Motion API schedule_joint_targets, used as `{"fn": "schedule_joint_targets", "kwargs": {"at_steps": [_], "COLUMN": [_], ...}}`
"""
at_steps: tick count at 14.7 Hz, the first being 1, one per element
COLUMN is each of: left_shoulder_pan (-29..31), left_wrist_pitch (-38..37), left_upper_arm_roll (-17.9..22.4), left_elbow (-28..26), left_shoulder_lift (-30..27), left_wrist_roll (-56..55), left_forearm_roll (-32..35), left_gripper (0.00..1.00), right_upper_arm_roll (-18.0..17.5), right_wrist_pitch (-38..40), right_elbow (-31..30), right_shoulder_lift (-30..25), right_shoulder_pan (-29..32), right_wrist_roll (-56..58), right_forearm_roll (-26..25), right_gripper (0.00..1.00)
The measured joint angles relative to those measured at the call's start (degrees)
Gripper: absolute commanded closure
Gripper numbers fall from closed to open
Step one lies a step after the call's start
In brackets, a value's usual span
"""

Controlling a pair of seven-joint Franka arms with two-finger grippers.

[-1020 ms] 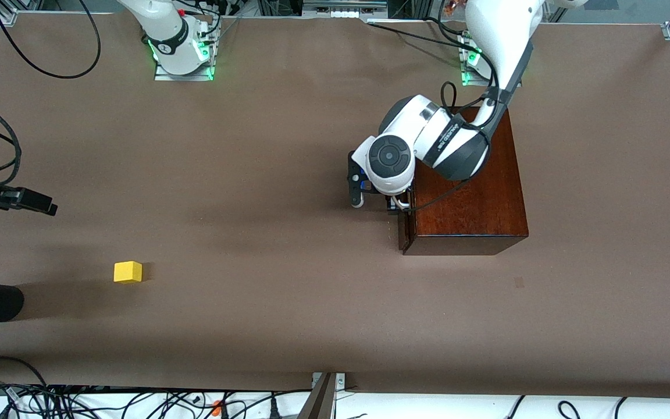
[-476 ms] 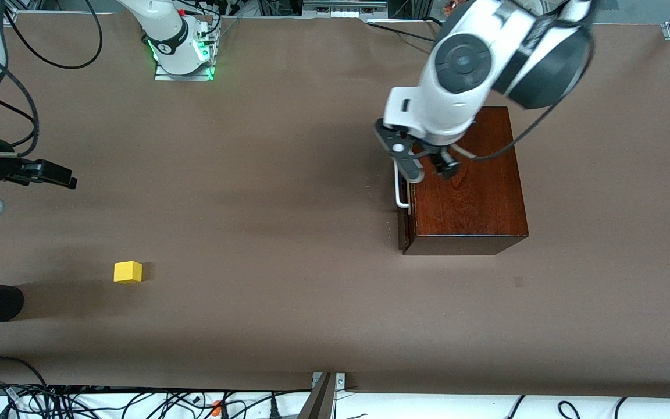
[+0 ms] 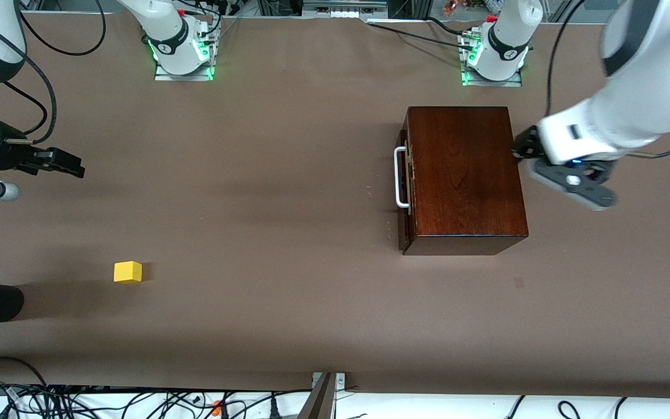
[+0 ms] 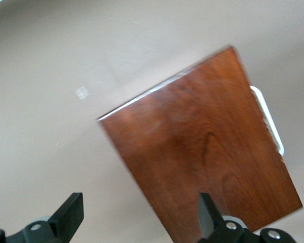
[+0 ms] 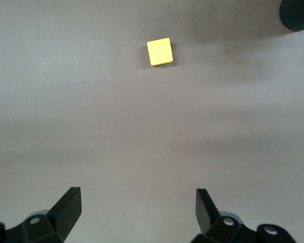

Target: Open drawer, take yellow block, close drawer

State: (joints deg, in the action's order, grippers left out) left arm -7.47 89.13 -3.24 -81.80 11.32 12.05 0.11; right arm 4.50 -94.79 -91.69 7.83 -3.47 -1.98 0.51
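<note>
Left tool (image 3: 567, 174) hangs open, raised beside the drawer (image 3: 403, 177) box.

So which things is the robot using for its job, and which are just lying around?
For the job:
- drawer, shut, in the wooden box
- yellow block, out on the table

Just lying around:
- cables along the table's near edge

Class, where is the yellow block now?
The yellow block lies on the bare table toward the right arm's end, nearer the front camera than the wooden box.
</note>
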Motion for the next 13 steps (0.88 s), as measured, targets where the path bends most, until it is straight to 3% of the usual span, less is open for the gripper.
{"fn": "schedule_joint_targets", "kwargs": {"at_steps": [3,6,13], "left_shoulder_pan": [3.6,4.9,4.9], "left_wrist_pitch": [8.1,10.3,7.4], "left_upper_arm_roll": [0.1,0.0,1.1], "left_elbow": [-7.9,-14.0,-15.6], "left_shoulder_lift": [-5.7,-10.7,-12.5], "left_wrist_roll": [-14.6,-19.2,-18.2], "left_forearm_roll": [0.0,0.0,0.0], "left_gripper": [0.0,0.0,0.0], "right_upper_arm_roll": [0.0,0.1,0.1], "right_wrist_pitch": [0.0,-0.3,-0.6], "right_elbow": [-0.1,-0.1,0.8], "right_shoulder_lift": [0.0,-0.1,-1.0], "right_shoulder_pan": [-0.1,-0.1,-0.1], "right_wrist_roll": [0.0,0.0,0.0], "right_forearm_roll": [-0.1,-0.1,-0.1], "right_gripper": [0.0,0.0,0.0]}}
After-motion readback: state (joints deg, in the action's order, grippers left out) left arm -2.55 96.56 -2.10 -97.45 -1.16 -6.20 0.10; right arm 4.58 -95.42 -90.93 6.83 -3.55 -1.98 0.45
